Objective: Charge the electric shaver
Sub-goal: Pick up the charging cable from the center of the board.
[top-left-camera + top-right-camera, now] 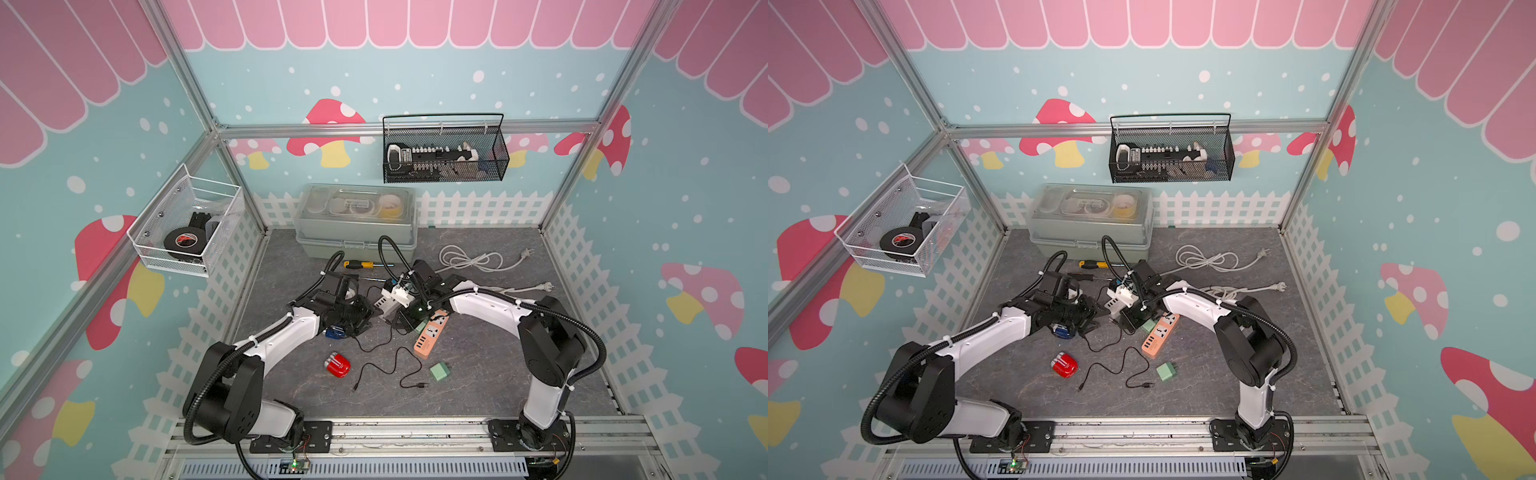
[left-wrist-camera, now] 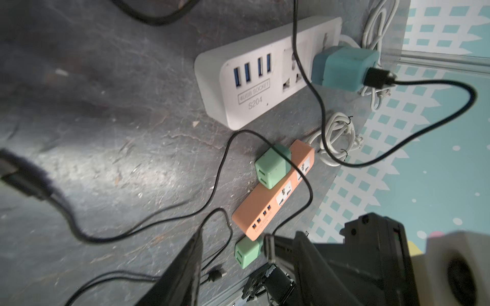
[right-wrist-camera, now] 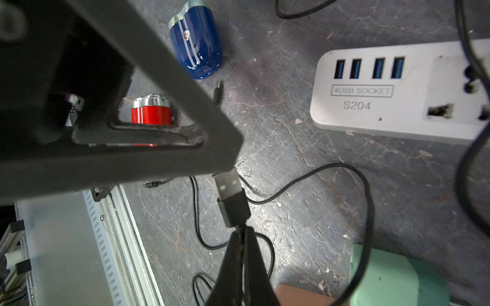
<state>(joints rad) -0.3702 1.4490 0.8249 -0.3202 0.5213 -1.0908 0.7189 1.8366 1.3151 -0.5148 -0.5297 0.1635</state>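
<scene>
A blue shaver (image 1: 334, 332) (image 3: 197, 45) lies on the grey table beside my left gripper (image 1: 365, 318). A red shaver (image 1: 338, 365) (image 3: 151, 112) lies nearer the front. My right gripper (image 3: 242, 230) is shut on a black cable just behind its USB plug (image 3: 229, 190), held above the table near the white power strip (image 3: 397, 90) (image 2: 265, 74). The left gripper (image 2: 232, 246) is open with the plug's metal end between its fingers, touching neither. The cable's small plug (image 3: 218, 92) lies loose by the blue shaver.
An orange power strip (image 2: 275, 190) carries a green adapter (image 2: 273, 167); another green adapter (image 1: 439, 371) lies loose. A teal adapter (image 2: 344, 69) sits in the white strip. A toolbox (image 1: 355, 220), screwdriver (image 1: 357, 264) and white cables (image 1: 473, 259) lie behind. Black cable loops cross the table.
</scene>
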